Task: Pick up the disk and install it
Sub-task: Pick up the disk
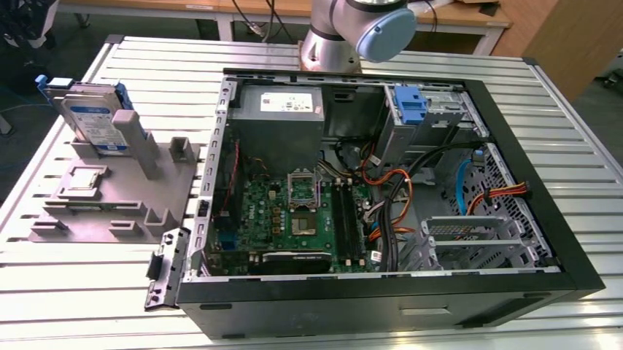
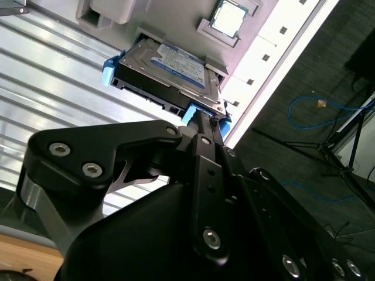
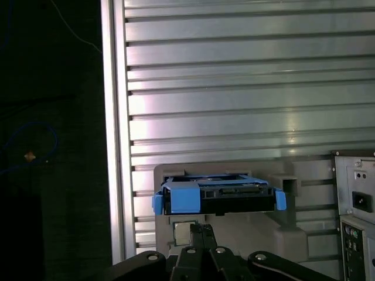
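The disk (image 1: 93,120), a silver-grey drive with a blue-and-white label in a bright blue carrier, stands on edge in the grey fixture block (image 1: 117,197) at the exterior view's left, beside the open computer case (image 1: 389,310). Both wrist views show the disk (image 2: 176,70) (image 3: 217,196) still seated in the fixture, some way beyond my gripper (image 3: 196,231) (image 2: 202,120). The dark fingers meet at a narrow tip with nothing held between them. They point toward the disk's blue carrier without touching it.
The case lies open with its motherboard (image 1: 292,211), cables and a metal drive cage (image 1: 477,237) exposed. A blue bracket (image 1: 411,102) sits in the upper bay. A small chip (image 2: 228,16) rests on the fixture. The slatted metal table (image 1: 78,292) ends just beyond the fixture.
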